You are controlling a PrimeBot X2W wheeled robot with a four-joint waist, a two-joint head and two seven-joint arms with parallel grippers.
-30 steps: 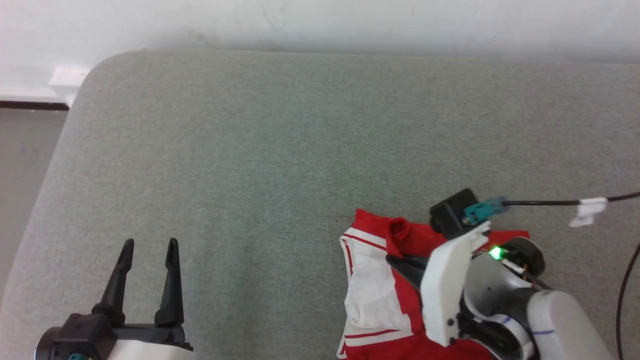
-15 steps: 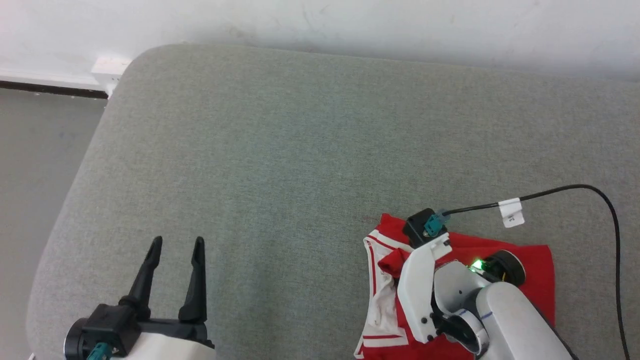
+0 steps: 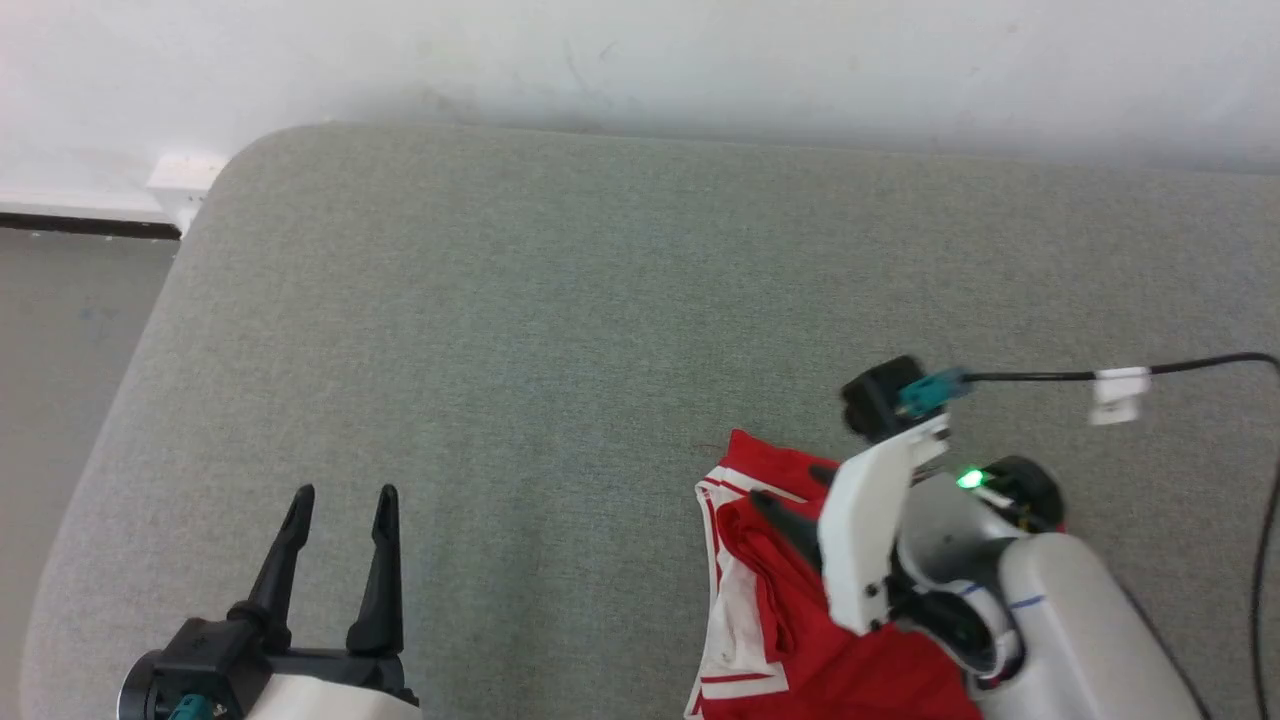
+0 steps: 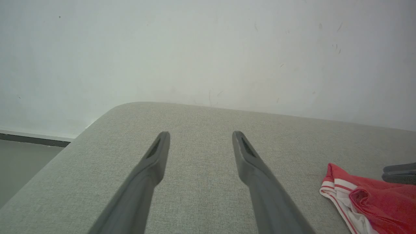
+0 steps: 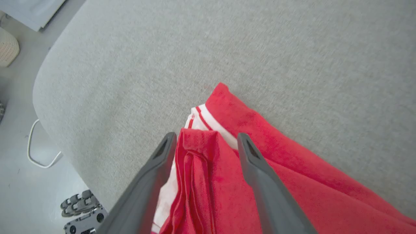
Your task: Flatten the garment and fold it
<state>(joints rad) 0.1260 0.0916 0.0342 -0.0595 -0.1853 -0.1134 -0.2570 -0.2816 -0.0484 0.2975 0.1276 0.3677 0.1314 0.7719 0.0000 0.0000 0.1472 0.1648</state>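
The garment (image 3: 765,610) is bunched in a red and white heap at the lower right of the grey padded surface (image 3: 560,330). A white sleeve with red striped trim (image 3: 735,625) shows on its left side. My right gripper (image 3: 795,490) hangs over the garment's far left corner, open. In the right wrist view a raised red fold (image 5: 201,152) lies between its spread fingers (image 5: 162,156), and the garment (image 5: 292,182) runs off to the lower right. My left gripper (image 3: 344,497) stands open over bare padding at the lower left, well apart from the garment (image 4: 367,198).
A white wall (image 3: 640,50) backs the padded surface. Its rounded left corner (image 3: 230,170) drops to grey floor (image 3: 60,330). A black cable with a white tag (image 3: 1118,392) runs right from my right wrist. A white cord (image 5: 35,146) and wheels (image 5: 81,208) are on the floor.
My right gripper has gone from shut on a fold of the garment to open, and the red fold now lies loose between its fingers. The head camera shifted; my left gripper stays open.
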